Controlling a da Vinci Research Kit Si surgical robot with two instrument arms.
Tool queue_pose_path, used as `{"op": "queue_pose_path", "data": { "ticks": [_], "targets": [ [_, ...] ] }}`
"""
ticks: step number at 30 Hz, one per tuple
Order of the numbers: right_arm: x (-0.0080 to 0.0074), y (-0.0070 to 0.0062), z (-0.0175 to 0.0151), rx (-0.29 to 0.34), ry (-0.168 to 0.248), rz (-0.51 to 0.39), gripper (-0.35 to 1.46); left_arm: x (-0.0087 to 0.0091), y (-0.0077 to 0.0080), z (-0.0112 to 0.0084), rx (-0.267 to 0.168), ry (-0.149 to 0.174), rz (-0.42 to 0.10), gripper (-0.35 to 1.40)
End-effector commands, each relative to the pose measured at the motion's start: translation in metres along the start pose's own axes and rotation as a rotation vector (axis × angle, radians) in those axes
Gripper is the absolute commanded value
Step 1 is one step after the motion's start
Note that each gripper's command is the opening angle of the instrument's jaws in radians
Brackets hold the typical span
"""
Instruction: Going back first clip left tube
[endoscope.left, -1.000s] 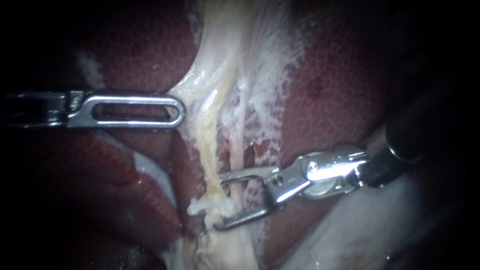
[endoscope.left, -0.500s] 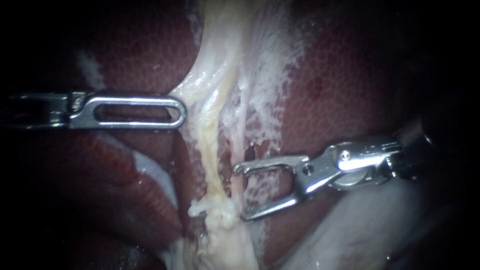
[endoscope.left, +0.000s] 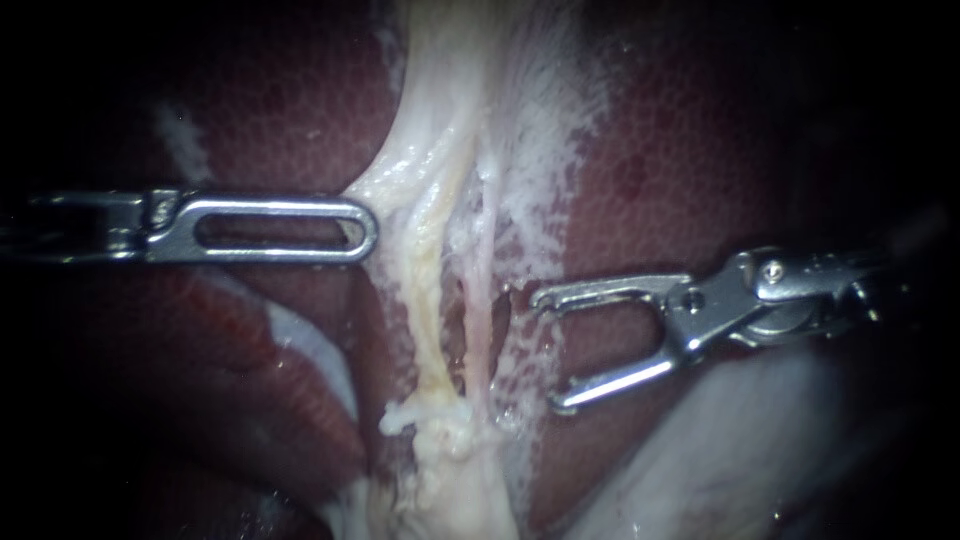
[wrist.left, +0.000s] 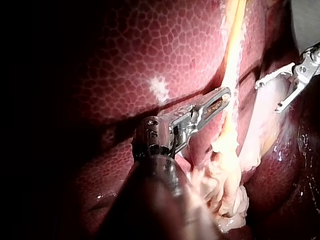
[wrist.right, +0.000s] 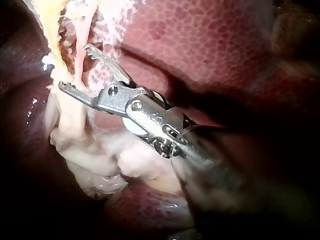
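Note:
Two thin tubes run side by side down the middle of the endoscope view: the yellowish left tube (endoscope.left: 425, 300) and the pinkish right tube (endoscope.left: 483, 300). No clip shows on either. My right instrument (endoscope.left: 548, 350) stands to the right of both tubes, its jaws open and empty, clear of the tissue. My left instrument (endoscope.left: 365, 232) lies level, its slotted jaws together on the edge of the pale tissue (endoscope.left: 400, 165), which tents toward it. In the left wrist view the left instrument (wrist.left: 222, 96) meets the yellow strand, with the right instrument (wrist.left: 267, 97) open beyond. The right instrument (wrist.right: 75, 67) gapes just short of the tubes.
Dark red liver (endoscope.left: 680, 150) surrounds the tubes on both sides. A frayed pale lump (endoscope.left: 440, 420) sits where the tubes meet below. A pale smooth mass (endoscope.left: 720, 450) lies under the right instrument's shaft.
My right instrument has drawn back to the right, its open jaws coming off the tubes they straddled. The left instrument has held its place.

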Motion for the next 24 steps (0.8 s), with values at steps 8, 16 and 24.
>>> {"op": "queue_pose_path", "data": {
  "ticks": [8, 16, 24],
  "targets": [
    [0.0013, 0.0001, -0.0026, -0.026, 0.003, -0.004, 0.60, 0.0003, 0.0003, 0.0003, 0.003, 0.001, 0.002, -0.35],
    [0.0015, -0.0004, -0.0027, -0.028, 0.002, -0.004, 0.60, 0.0007, 0.0009, 0.0007, 0.002, 0.000, 0.005, -0.35],
    [0.0015, -0.0005, -0.0028, -0.028, 0.002, -0.004, 0.60, 0.0015, 0.0017, 0.0016, 0.003, 0.000, 0.017, -0.35]
  ]
}}
